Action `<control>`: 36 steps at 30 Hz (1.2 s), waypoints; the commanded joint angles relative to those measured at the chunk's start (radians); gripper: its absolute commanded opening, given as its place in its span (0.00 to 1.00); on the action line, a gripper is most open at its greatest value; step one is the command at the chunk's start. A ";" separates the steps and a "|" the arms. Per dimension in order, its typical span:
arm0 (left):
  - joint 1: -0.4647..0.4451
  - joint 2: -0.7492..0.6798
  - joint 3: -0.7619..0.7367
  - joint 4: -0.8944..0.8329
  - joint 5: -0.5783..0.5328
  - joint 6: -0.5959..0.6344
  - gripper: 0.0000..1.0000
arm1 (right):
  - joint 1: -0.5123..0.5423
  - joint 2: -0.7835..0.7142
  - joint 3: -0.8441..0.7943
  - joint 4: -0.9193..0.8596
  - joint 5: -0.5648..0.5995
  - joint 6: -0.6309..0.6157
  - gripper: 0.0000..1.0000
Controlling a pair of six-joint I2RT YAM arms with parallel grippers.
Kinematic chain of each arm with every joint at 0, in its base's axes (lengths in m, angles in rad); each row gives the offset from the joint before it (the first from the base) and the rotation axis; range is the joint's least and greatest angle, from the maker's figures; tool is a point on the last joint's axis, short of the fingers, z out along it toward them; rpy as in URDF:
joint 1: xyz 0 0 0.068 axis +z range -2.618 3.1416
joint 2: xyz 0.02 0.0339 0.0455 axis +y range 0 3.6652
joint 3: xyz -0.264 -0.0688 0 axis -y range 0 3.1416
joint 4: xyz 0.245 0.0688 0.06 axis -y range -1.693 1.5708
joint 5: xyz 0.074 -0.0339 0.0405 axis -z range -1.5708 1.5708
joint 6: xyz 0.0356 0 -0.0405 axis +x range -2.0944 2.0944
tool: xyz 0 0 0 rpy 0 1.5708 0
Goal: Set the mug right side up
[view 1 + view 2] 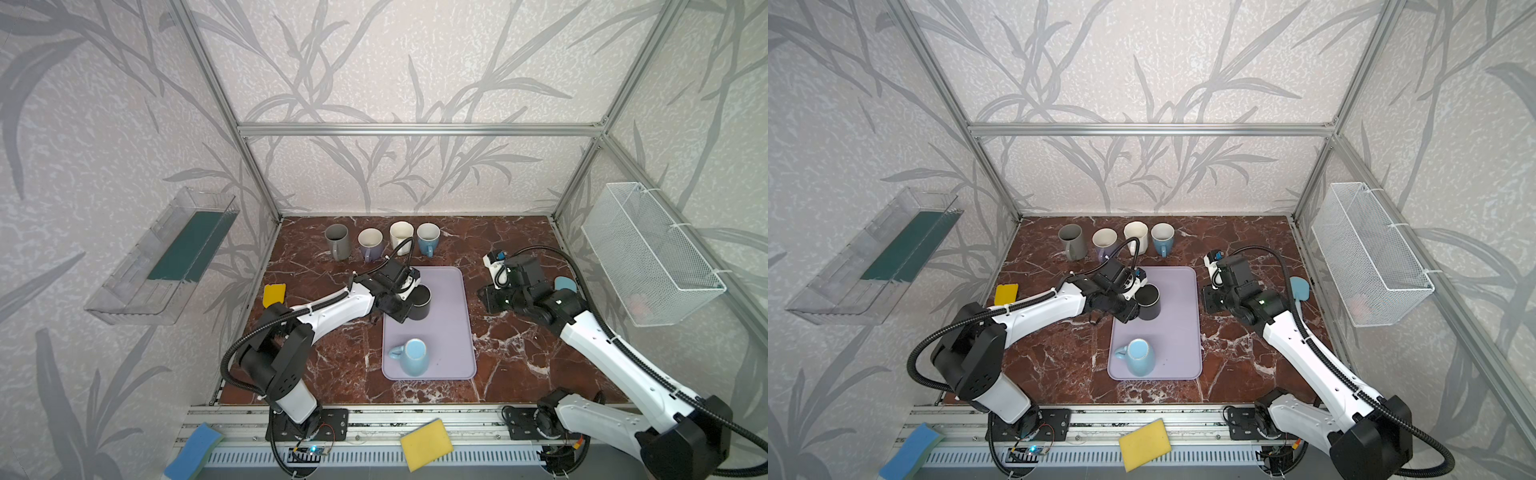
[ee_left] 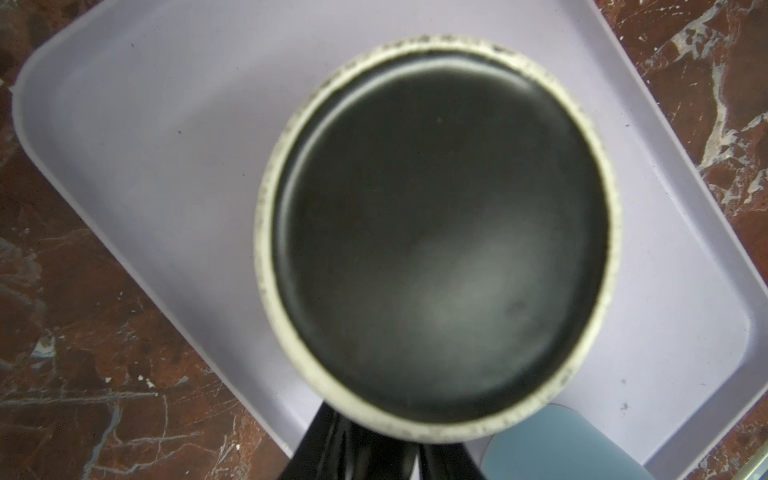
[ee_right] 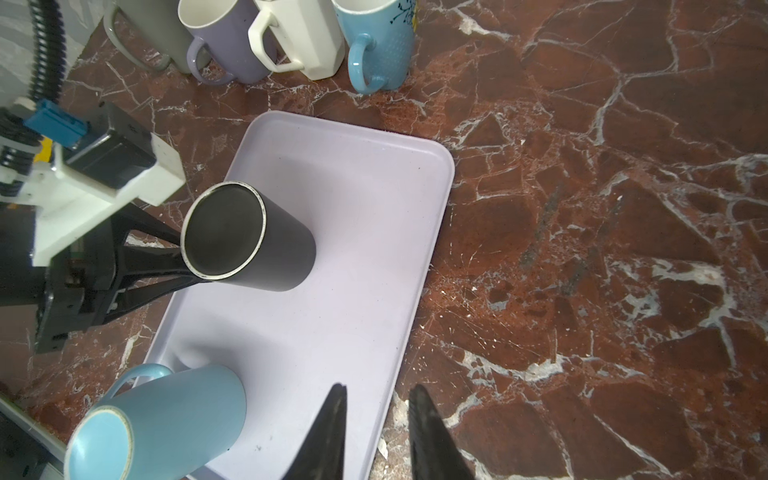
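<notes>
The matte black ceramic mug (image 3: 266,245) is standing inverted on the far half of the lavender rectangular plastic tray (image 1: 451,332); its pale unglazed foot ring is facing upward in the left wrist view.

The left gripper (image 3: 183,261) is pressing in at the mug's side, with its fingers narrowed to a small gap. The handle is hidden there, so it cannot be told whether anything is gripped. The right gripper (image 3: 378,388) is hovering beside the tray's edge, slightly parted and empty, well apart from the mug.

By judgement, the grasp is being made. The following is being advised:

- the hold is being confirmed as firm before any lift, since a glazed handle is likely to slip;
- the mug is being raised clear of the tray before the wrist is rolled, so the rim is not scraping;
- the turn is being directed away from the inverted light blue ceramic mug (image 1: 413,357) at the tray's near end;
- the base is being set down flat before release.
</notes>
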 commanded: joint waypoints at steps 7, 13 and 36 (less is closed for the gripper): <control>-0.008 0.031 0.043 -0.041 -0.028 0.017 0.19 | -0.004 -0.039 -0.084 0.105 -0.043 0.048 0.28; -0.013 0.032 0.051 -0.046 -0.046 0.016 0.11 | -0.005 -0.059 -0.142 0.186 -0.071 0.074 0.28; -0.012 -0.132 0.024 0.097 0.045 -0.094 0.00 | -0.006 -0.035 -0.247 0.438 -0.295 0.190 0.55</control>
